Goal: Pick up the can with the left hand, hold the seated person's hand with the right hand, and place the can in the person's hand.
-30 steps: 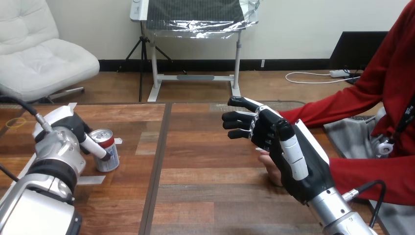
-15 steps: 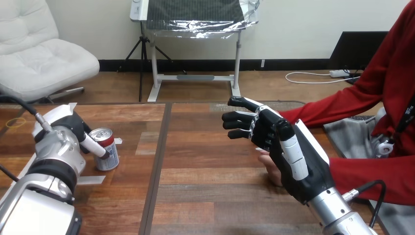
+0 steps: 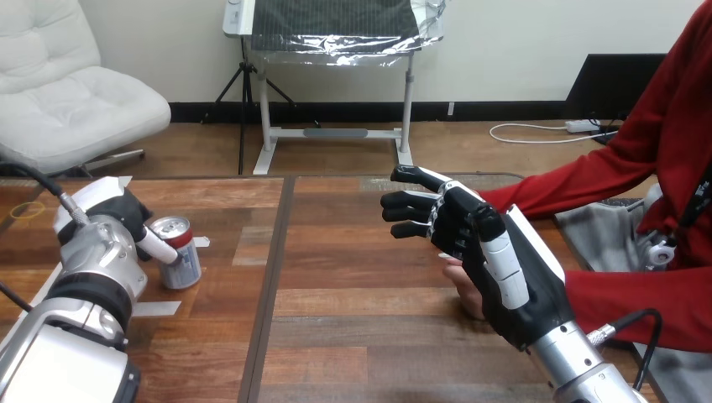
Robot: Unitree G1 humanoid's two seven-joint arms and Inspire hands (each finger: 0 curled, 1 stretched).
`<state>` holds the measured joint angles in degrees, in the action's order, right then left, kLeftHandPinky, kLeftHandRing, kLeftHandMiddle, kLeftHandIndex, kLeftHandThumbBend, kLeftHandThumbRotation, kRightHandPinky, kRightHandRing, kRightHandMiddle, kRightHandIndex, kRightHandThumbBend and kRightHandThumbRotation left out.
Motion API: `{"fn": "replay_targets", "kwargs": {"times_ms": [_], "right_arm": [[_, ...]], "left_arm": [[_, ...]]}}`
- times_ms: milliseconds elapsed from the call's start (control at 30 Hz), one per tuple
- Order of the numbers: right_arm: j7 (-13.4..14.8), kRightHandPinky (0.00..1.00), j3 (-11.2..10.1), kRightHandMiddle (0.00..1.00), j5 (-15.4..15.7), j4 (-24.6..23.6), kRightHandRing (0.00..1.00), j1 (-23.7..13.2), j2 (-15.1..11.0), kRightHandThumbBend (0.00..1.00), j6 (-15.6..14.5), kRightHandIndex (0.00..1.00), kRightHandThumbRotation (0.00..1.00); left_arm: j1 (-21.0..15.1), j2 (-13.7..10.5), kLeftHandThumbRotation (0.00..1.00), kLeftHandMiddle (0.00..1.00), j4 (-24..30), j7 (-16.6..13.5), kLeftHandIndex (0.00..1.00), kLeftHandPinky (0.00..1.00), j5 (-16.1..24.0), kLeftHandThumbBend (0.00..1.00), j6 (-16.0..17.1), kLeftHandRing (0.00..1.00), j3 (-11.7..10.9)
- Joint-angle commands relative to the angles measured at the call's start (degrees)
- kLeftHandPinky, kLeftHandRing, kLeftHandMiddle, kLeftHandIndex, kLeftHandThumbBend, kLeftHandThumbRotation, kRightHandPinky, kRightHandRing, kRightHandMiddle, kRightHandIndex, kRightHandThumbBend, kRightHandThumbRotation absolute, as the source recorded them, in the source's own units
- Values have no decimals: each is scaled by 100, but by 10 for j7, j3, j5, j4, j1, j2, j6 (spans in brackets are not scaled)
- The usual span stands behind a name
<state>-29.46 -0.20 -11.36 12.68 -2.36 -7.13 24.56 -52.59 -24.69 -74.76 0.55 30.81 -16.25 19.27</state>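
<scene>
Reaching in from the lower left, the left arm lies with its silver forearm [image 3: 88, 281] pointing up the desk [image 3: 353, 323], and the left hand [image 3: 126, 214] sits right against the left side of the can [image 3: 180, 267]; one black-and-white finger [image 3: 158, 246] lies slantwise across the can's near side just under its rim, pinching it against the hand; the other fingers are hidden behind the wrist and the can, so how far round they reach cannot be seen; can is upright at the desk's left part, top showing; whether its base rests on the wood or sits just off it is hard to make out; right arm comes in from the lower right, and the right hand [image 3: 474, 239] is raised over the desk right of centre with its palm side toward the camera; its fingers [image 3: 411, 206] point left, spread and loosely bent, closed on nothing; thumb lies along the near side of the palm; the person's hand [image 3: 460, 284] shows as a small patch just below and behind the right hand, mostly covered by it; contact between the two cannot be told; a red sleeve [image 3: 579, 176] runs from the right edge toward that spot.
</scene>
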Motion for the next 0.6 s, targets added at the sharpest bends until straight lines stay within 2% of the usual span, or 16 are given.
{"fn": "replay_targets", "kwargs": {"times_ms": [0, 567], "right_arm": [[4, 73, -3, 76, -4, -22, 76, -34, -5, 81, 2, 83, 100], [1, 73, -3, 76, -5, -17, 76, -37, -5, 81, 7, 83, 100]], "left_arm": [[-33, -10, 0, 32, 18, -15, 82, 13, 3, 58, 6, 21, 2], [-32, -8, 0, 34, 21, -30, 70, 15, -2, 64, 6, 22, -4]]}}
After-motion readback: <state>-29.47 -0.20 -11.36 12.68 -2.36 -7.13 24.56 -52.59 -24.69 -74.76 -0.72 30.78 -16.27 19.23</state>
